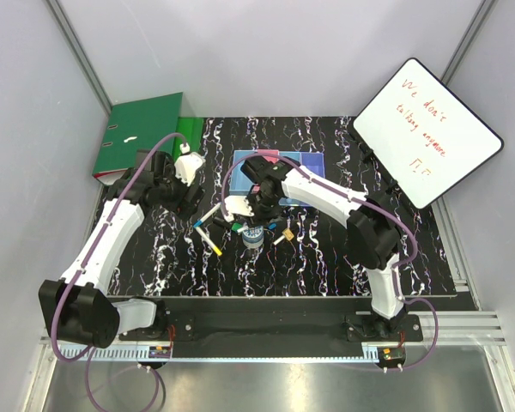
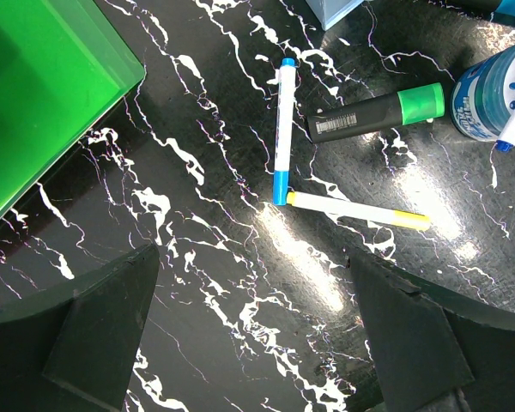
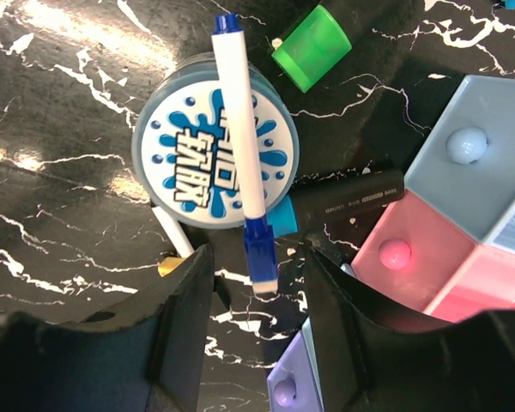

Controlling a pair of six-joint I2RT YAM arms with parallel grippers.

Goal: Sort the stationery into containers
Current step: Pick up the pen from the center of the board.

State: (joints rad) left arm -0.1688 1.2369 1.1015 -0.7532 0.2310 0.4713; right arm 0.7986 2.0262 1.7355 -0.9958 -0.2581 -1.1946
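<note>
A wide-open left claw [image 2: 253, 283] with nothing in it, up over the black desk [image 2: 197, 180] with white streaks. Ahead of its fingers, flat on the desk, a blue-capped marker [image 2: 282, 129] and a yellow-ended marker [image 2: 356, 210], end to end like a corner. Near them a green-capped black pen [image 2: 378, 112], with its cap toward the round tub [image 2: 498, 94]. Off to one side, a big green binder [image 2: 43, 103].

A half-open right claw [image 3: 257, 257] low beside the round tub. Between its fingers [image 3: 180, 335], the capped end of a blue-ended marker [image 3: 240, 129], with a little gap on both sides. Around it, not squeezing it, as far as can be seen. The rest of that marker across the top of the tub, over a white label with blue splashes. From under the tub's edge, a yellow-tipped marker [image 3: 173, 239]. Between the tub and the bins, a blue-ended black pen [image 3: 352, 202].

The bins [image 1: 313, 160] near the middle of the desk, partly behind the right arm. All the loose pens and markers out on the desk just in front of them. Close to the right claw, a light blue bin [image 3: 489, 103], a pink bin [image 3: 438, 266] touching it, and a purple bin [image 3: 296, 365] by one finger. In each of these three, one small round knob.

At the far right of the desk, a tilted whiteboard [image 1: 429, 129] with red writing.
</note>
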